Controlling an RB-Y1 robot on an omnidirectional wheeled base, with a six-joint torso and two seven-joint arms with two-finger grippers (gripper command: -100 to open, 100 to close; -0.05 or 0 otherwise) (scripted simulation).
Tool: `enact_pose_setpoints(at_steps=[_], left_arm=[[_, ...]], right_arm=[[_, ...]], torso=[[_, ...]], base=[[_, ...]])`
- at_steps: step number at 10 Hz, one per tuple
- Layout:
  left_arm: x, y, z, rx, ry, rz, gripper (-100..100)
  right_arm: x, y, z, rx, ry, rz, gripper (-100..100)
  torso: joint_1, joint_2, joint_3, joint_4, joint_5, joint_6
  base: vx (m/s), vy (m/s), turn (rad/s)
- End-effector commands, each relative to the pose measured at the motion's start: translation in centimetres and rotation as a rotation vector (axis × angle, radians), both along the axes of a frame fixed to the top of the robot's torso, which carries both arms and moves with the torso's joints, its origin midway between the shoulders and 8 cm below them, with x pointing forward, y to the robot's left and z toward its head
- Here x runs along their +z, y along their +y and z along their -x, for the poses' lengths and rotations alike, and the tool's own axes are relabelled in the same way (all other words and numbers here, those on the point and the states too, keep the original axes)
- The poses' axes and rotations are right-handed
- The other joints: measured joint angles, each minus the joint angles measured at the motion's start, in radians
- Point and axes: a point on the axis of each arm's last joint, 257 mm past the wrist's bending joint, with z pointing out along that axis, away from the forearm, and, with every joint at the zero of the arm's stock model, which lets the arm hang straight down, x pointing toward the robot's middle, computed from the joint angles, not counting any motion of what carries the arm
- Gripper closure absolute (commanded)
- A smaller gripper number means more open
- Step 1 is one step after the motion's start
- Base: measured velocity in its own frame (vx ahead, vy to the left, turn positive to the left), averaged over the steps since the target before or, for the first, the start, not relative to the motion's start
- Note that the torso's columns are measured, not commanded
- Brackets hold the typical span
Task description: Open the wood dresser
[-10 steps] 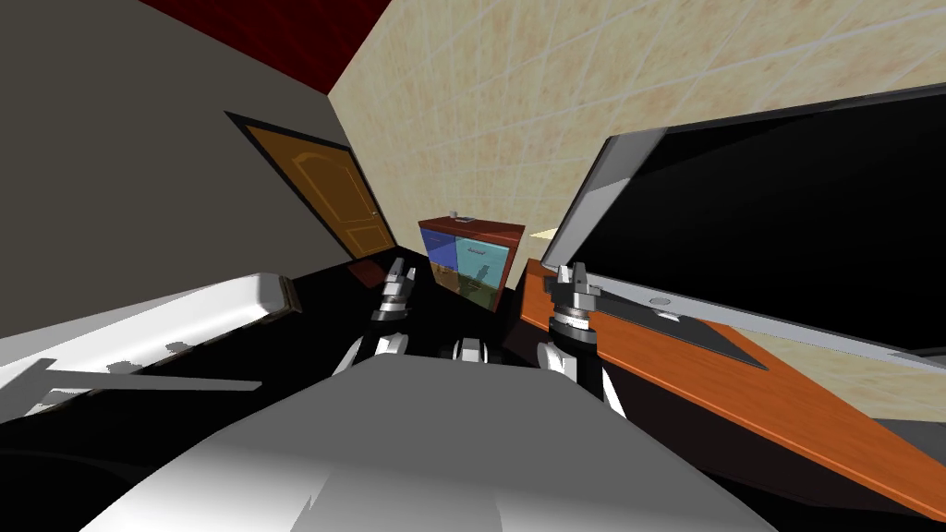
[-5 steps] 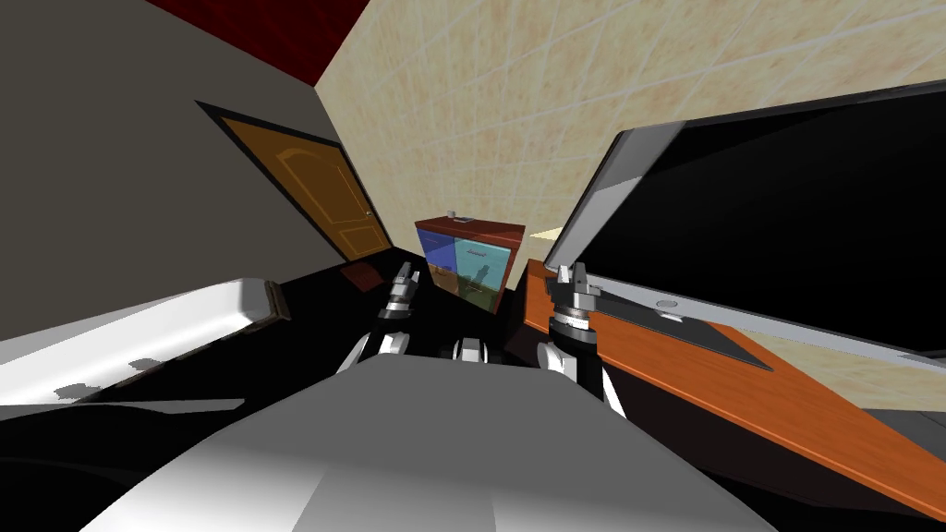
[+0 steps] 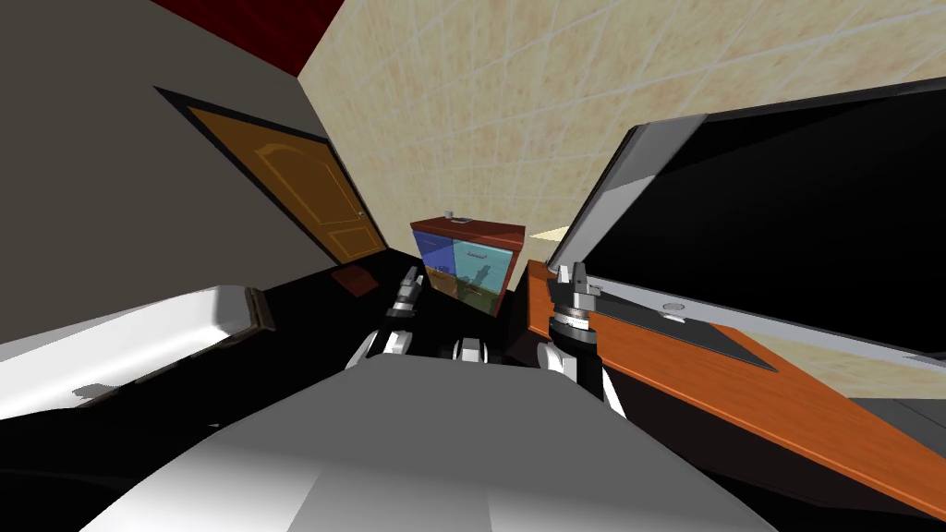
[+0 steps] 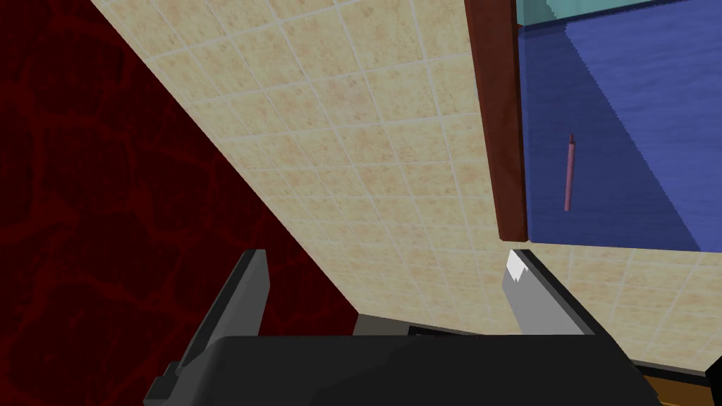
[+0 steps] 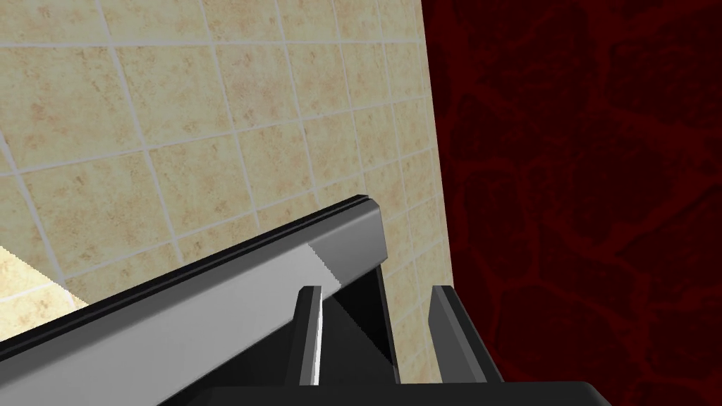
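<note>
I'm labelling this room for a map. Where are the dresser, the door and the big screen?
dresser (image 3: 488,261): head view, on its teal front panel.
door (image 3: 309,194): head view, on its upper panel.
screen (image 3: 794,212): head view, on its black face.

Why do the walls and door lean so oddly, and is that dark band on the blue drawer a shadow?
Head view: the wide, rolled lens splays the tiled wall and door; the slant is the camera's. Left wrist view: probably a shadow, darkening the blue drawer front next to the dresser's brown side.
</note>
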Motion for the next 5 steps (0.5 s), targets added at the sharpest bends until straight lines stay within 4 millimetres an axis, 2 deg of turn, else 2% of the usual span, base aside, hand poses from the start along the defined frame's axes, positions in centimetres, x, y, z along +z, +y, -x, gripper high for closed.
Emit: enact_pose_setpoints(at_steps=[1, 5], left_arm=[[-2.0, 0.0, -1.0, -0.003, 0.037, -0.004, -100], [-4.5, -0.4, -2.0, -0.01, 0.083, -0.005, -100]], right_arm=[[0.0, 0.0, 0.0, 0.0, 0.0, 0.0, 0], [0.0, 0.0, 0.0, 0.0, 0.0, 0.0, 0]], torso=[[0.0, 0.0, 0.0, 0.0, 0.0, 0.0], [0.0, 0.0, 0.0, 0.0, 0.0, 0.0]], base=[[0.075, 0.045, -0.054], [0.077, 0.037, -0.048]])
